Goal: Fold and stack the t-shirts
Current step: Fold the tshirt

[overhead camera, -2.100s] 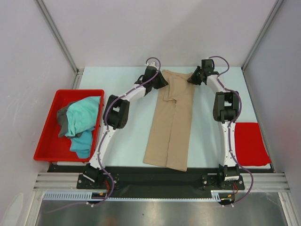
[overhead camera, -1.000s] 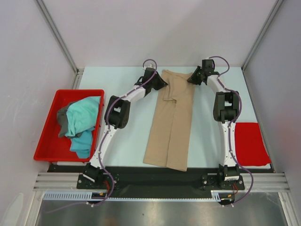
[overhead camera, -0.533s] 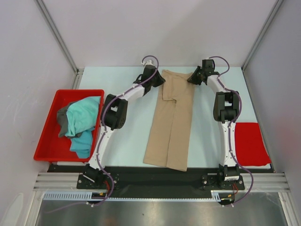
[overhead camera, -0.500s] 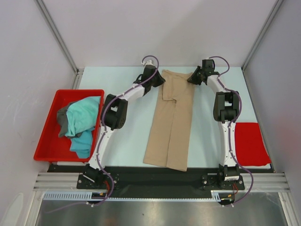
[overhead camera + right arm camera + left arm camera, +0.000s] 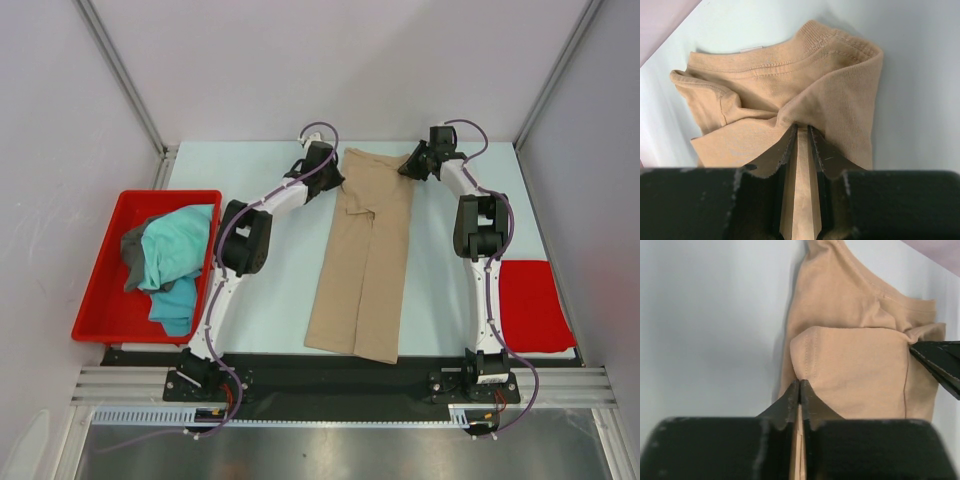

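— Standing by the rig, where did you see the tan t-shirt (image 5: 362,260)?
— Down the middle of the table (image 5: 270,300), folded into a long narrow strip, collar end far.
— And the arms?
— Both reached to that far end. The left gripper (image 5: 799,385) was pinched tight on a folded edge at the strip's left side. The right gripper (image 5: 802,127) was clamped on bunched cloth by the collar.
— The others?
— The teal t-shirt (image 5: 180,245) and the dark grey t-shirt (image 5: 132,245) lay heaped in the red tray (image 5: 100,290) at the left. A red mat (image 5: 535,305) lay near right.
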Controlling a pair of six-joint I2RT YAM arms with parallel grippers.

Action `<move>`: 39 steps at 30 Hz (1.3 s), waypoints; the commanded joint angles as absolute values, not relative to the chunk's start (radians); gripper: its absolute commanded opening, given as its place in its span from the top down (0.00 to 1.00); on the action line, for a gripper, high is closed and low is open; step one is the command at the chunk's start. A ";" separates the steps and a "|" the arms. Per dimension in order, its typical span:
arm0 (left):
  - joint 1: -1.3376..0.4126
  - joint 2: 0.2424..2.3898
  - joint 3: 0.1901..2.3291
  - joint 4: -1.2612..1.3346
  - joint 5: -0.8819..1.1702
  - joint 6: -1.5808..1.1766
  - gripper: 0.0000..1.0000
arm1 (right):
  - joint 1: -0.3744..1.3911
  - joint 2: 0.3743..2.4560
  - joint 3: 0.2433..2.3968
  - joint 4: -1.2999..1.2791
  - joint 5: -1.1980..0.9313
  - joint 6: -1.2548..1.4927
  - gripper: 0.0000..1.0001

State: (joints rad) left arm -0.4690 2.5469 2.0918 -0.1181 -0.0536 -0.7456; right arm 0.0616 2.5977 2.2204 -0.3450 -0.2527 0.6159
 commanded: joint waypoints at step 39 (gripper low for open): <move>-0.385 2.709 2.261 0.060 0.399 -0.902 0.80 | 0.222 2.343 1.832 -0.269 -0.617 0.606 1.00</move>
